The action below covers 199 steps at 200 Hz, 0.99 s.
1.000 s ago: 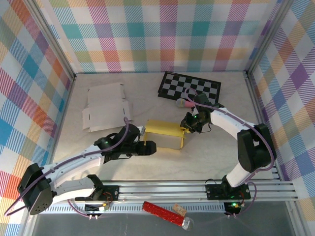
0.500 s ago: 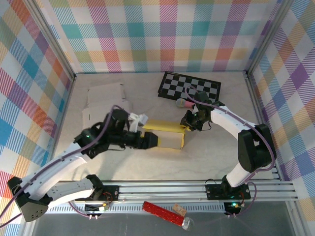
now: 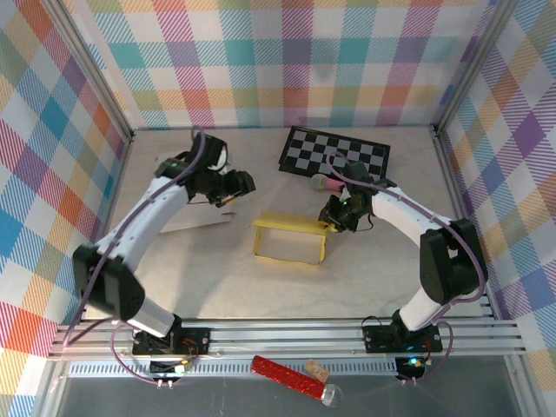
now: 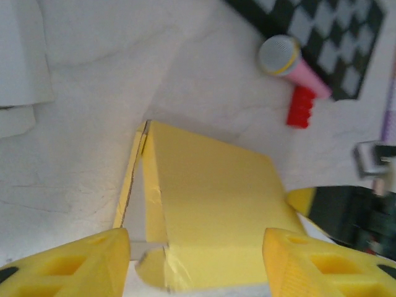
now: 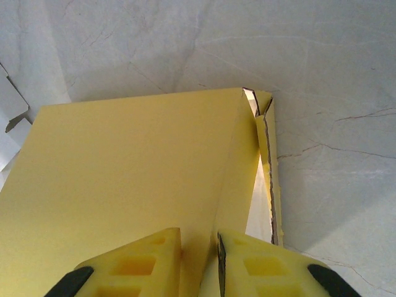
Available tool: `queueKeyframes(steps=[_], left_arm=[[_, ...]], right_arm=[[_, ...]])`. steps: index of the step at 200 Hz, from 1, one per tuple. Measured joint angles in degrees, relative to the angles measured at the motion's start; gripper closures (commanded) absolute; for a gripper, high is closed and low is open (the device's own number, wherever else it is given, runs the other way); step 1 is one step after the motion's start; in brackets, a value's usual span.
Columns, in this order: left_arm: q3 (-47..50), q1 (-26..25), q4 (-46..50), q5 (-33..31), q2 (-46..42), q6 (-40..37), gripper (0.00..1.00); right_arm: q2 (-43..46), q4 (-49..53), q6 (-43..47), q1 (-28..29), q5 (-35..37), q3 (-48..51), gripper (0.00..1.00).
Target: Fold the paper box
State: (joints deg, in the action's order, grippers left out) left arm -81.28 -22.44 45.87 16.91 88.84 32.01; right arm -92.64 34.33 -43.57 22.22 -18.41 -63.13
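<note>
Mid-worktop: yellow paper box stands open-topped, right hand clenched on its raised lid's right end. Left hand, fingers spread & gripping nothing, hangs over flat white cardboard at box's rear left. Behind: checkered mat, w/ pink toy mic & red block near right arm.
</note>
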Motion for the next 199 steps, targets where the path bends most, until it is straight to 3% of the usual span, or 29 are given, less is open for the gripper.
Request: queueKeyframes(steps=[27,73,149,199], left_arm=[[1.4,0.0,-1.4,2.6,6.3,-0.8,0.46],[4.7,-0.3,-4.6,6.6,9.2,-1.0,0.50],[8.8,-1.3,-8.9,8.3,11.5,0.2,0.75],[10.5,-2.4,-10.2,8.5,11.5,0.2,0.77]], right_arm=[[-0.4,0.0,0.2,0.0,0.0,0.0,0.76],[-0.8,0.0,0.4,0.0,0.0,0.0,0.76],[-2.2,-0.4,0.4,0.0,0.0,0.0,0.76],[-2.9,-0.5,0.8,0.0,0.0,0.0,0.76]])
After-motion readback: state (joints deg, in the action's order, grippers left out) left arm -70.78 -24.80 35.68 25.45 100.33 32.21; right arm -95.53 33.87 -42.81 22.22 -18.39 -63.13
